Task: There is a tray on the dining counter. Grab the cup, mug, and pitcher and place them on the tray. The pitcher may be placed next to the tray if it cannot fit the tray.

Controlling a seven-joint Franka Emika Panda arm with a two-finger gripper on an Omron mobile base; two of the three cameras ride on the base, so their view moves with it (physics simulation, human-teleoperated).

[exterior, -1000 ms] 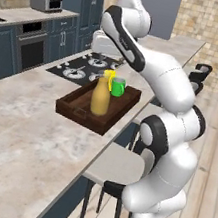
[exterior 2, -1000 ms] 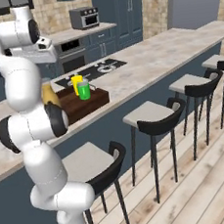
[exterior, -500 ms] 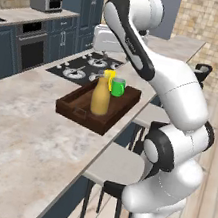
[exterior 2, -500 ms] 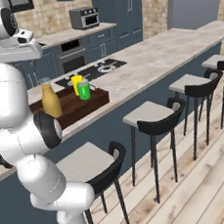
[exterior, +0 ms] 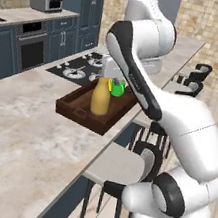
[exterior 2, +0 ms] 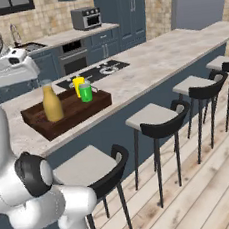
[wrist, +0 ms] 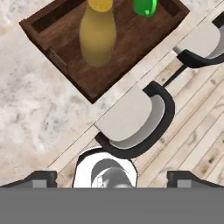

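Your gripper (wrist: pixel 112 177) is high above the floor with its jaws spread wide and nothing between them; in the hand view the two dark fingertips (wrist: pixel 40 178) sit far apart at the bottom, looking down on a bar stool (wrist: pixel 131 124) tucked against the dining counter (wrist: pixel 35 113).

You have all three vessels on the tray (exterior 2: pixel 68 114). The tray lies on the dining counter (exterior 2: pixel 156 61) right at its front edge, the one facing the stools, with its long side along that edge. The pitcher (exterior 2: pixel 52 103) stands upright in the tray, toward its left end as the right base view shows it. The mug (exterior 2: pixel 86 92) stands upright near the tray's other end, and the cup (exterior 2: pixel 78 86) is just behind it, close beside it; you cannot tell whether the two touch.

In the left base view the pitcher (exterior: pixel 101 95) is in the tray's middle, with the mug (exterior: pixel 117 88) partly hidden behind the arm. The black stovetop (exterior 2: pixel 94 72) lies on the counter behind the tray.
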